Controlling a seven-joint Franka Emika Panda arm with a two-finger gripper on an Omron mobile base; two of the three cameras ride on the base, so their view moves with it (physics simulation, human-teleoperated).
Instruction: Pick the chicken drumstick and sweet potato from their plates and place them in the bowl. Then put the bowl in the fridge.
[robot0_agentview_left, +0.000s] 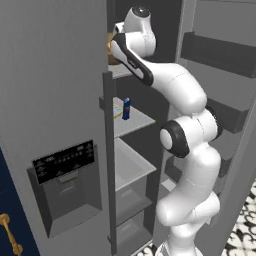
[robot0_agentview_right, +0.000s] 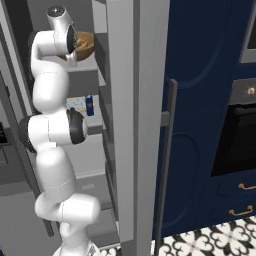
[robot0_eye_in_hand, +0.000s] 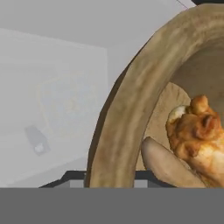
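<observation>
The wooden bowl (robot0_eye_in_hand: 131, 100) is up at the top shelf inside the open fridge (robot0_agentview_left: 55, 100). Its thick rim runs between my two dark fingertips, and my gripper (robot0_eye_in_hand: 107, 177) is shut on that rim. Inside the bowl lie the golden-orange chicken drumstick (robot0_eye_in_hand: 197, 131) and, beside it, the pale tan sweet potato (robot0_eye_in_hand: 164, 166). From the base, the bowl (robot0_agentview_right: 85, 44) shows as a brown patch just past my hand, and again as the bowl (robot0_agentview_left: 111, 50) behind the fridge door's edge. I cannot tell if it rests on the shelf. The plates are out of view.
A blue can (robot0_agentview_left: 126, 108) and a flat packet stand on the middle shelf (robot0_agentview_left: 135, 120). The left fridge door carries a dark dispenser panel (robot0_agentview_left: 65, 162); the right door (robot0_agentview_left: 220, 75) stands open with bins. Navy cabinets (robot0_agentview_right: 200, 100) and an oven (robot0_agentview_right: 245, 135) lie to the right.
</observation>
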